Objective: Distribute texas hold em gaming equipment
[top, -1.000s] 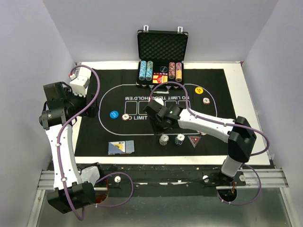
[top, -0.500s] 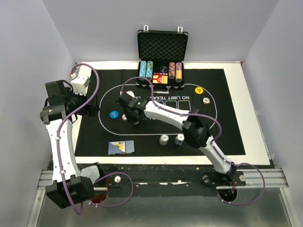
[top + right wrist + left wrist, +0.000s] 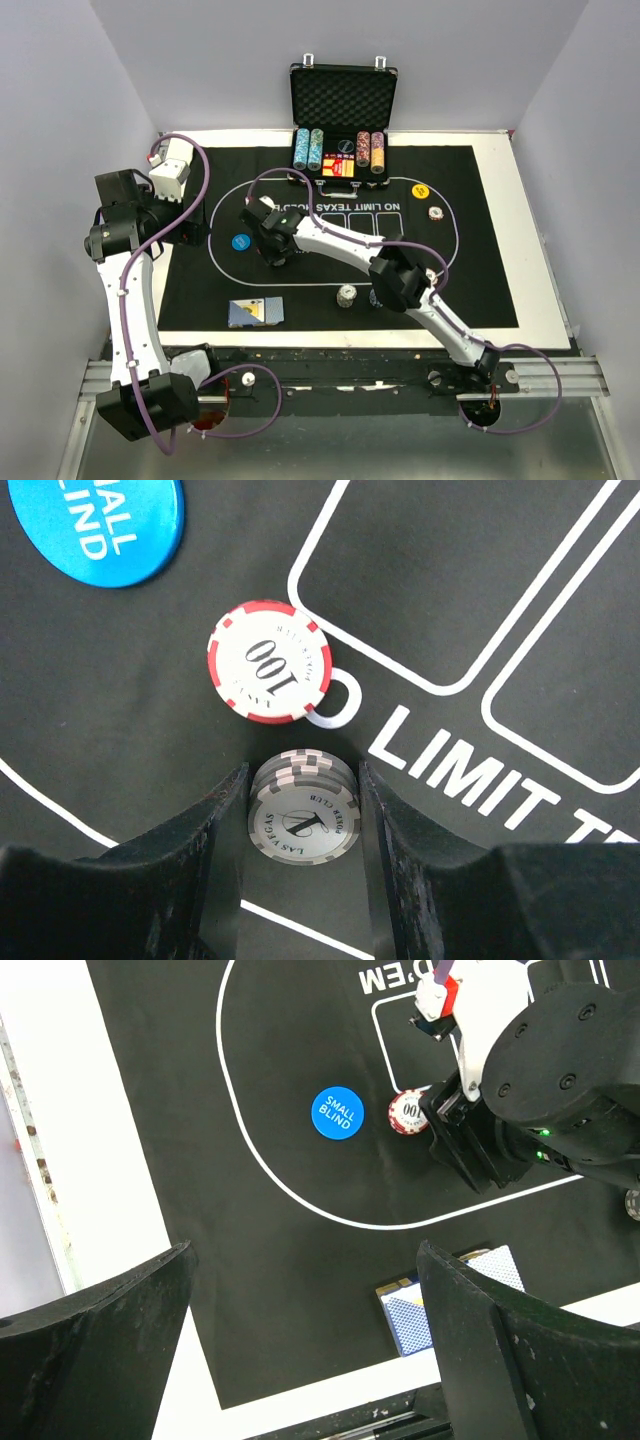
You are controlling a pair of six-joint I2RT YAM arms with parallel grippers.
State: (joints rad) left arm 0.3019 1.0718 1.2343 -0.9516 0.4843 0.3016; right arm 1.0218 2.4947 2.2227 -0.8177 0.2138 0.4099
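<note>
Grey-striped poker chips [image 3: 303, 815] stand in a short stack left of the middle of the mat [image 3: 480, 260]. They sit between the fingers of the right gripper [image 3: 303, 780]. Both fingers lie flat against the stack's sides, so this hand is clamped on it. Whether the stack rests on the cloth cannot be told.

Just left of it, close but not touching, lies a red 100 chip [image 3: 269, 662]. The blue Small Blind button [image 3: 335, 1113] is a little further left. The right arm lies slantwise across the mat from the near right. A chip stack [image 3: 346, 296] shows just beside its elbow, and a second one is half hidden under it.

The left gripper [image 3: 305, 1250] hangs over the mat's left side with its jaws spread wide and nothing between them. The card deck [image 3: 255, 313] lies by the mat's near edge.

On the far right are a yellow button [image 3: 419, 190] and a lone chip [image 3: 435, 212]. The open case [image 3: 343, 100] stands at the far edge. Bare cloth runs from the blue button to the left edge and covers the right side of the mat. A white board [image 3: 530, 200] borders the mat.
</note>
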